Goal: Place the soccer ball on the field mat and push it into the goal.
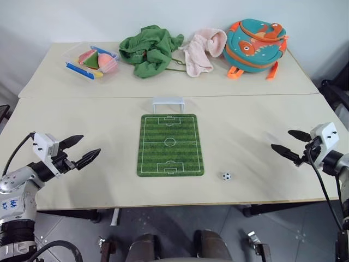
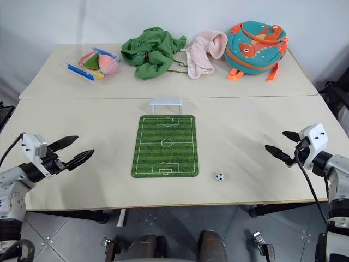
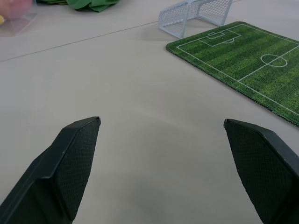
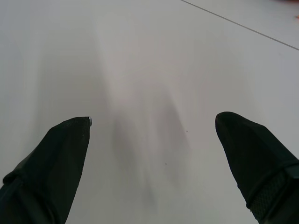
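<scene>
two spread pincers, left pincer and right pincer; one soccer ball, one field mat, one goal

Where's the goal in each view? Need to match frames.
Left eye: goal at upper centre, at the far short edge of the field mat.
Right eye: goal at upper centre, same spot beyond the mat.
Left wrist: goal at the mat's far end.
Right wrist: not in it.
Shared landmark: the field mat.
</scene>
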Robot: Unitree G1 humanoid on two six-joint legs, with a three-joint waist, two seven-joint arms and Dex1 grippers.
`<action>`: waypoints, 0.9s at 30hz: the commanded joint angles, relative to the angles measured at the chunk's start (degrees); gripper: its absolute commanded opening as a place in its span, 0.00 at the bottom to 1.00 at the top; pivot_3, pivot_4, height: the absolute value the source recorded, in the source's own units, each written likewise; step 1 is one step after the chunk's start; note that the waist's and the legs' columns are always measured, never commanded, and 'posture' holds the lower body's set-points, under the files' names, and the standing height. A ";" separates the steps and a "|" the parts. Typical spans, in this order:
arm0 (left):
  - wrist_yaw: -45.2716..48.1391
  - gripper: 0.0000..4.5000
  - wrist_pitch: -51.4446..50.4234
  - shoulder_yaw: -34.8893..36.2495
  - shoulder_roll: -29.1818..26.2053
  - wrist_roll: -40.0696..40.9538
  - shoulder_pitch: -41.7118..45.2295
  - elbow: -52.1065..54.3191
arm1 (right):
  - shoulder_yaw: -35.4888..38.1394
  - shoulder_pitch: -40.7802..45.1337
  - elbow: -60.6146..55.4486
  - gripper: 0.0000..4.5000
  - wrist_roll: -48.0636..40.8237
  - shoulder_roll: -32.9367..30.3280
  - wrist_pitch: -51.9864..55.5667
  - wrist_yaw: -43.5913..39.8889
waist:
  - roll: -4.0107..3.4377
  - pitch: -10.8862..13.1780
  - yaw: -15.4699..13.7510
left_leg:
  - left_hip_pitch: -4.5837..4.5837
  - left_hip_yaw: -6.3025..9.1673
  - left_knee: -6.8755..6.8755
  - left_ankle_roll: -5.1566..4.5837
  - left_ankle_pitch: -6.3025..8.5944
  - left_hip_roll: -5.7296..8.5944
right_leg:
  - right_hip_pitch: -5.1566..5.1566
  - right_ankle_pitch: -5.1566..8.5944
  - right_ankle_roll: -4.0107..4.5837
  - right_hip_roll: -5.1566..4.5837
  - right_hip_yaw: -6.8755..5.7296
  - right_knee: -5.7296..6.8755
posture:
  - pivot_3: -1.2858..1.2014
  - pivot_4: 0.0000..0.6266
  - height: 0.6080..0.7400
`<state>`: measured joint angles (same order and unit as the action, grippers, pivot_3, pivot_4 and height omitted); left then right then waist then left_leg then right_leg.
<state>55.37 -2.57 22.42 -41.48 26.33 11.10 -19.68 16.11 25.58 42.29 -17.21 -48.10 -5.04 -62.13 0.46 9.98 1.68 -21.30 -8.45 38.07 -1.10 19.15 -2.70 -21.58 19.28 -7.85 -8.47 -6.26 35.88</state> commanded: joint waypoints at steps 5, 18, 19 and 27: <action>-1.70 1.00 -2.96 -0.13 -0.86 -0.06 0.82 2.69 | 1.47 0.19 -2.53 0.99 -0.63 -1.96 0.60 0.10 | 0.00 0.00 0.01 | 0.00 0.00 0.01 0.00 0.00 0.01 | 0.00 0.00 0.00 0.00 0.00 0.01 | 0.52 0.24 1.00; 6.97 1.00 -2.75 -0.74 1.15 5.46 3.28 9.29 | -5.88 -5.71 -35.19 0.99 -3.03 -7.17 18.26 -6.93 | -0.04 0.02 -0.10 | -0.01 0.02 0.03 0.00 0.00 -0.01 | -0.02 0.00 0.00 0.01 0.00 0.07 | 0.52 0.24 1.00; 8.71 1.00 -2.68 -0.90 1.56 6.49 3.30 9.92 | -7.22 -6.06 -38.71 0.99 -3.83 -7.34 19.51 -8.24 | -0.04 0.02 -0.08 | -0.02 0.02 0.04 0.00 0.00 -0.02 | -0.02 0.00 0.00 0.01 0.00 0.06 | 0.52 0.24 1.00; 20.56 1.00 0.40 -3.75 3.39 9.17 -0.70 13.86 | -18.45 -3.72 -47.82 0.99 -2.59 -6.18 21.42 -15.35 | 0.02 0.02 -0.13 | -0.03 0.02 0.11 -0.01 0.02 0.02 | -0.01 0.00 -0.01 0.02 0.00 0.05 | 0.52 0.24 1.00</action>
<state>74.02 -3.64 18.91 -38.33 34.42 11.23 -8.27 -0.94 20.68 -3.49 -20.18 -54.35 16.87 -75.63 0.47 10.01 1.54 -21.33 -8.43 38.19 -1.11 19.16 -2.68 -21.60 19.28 -7.86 -8.45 -6.26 35.93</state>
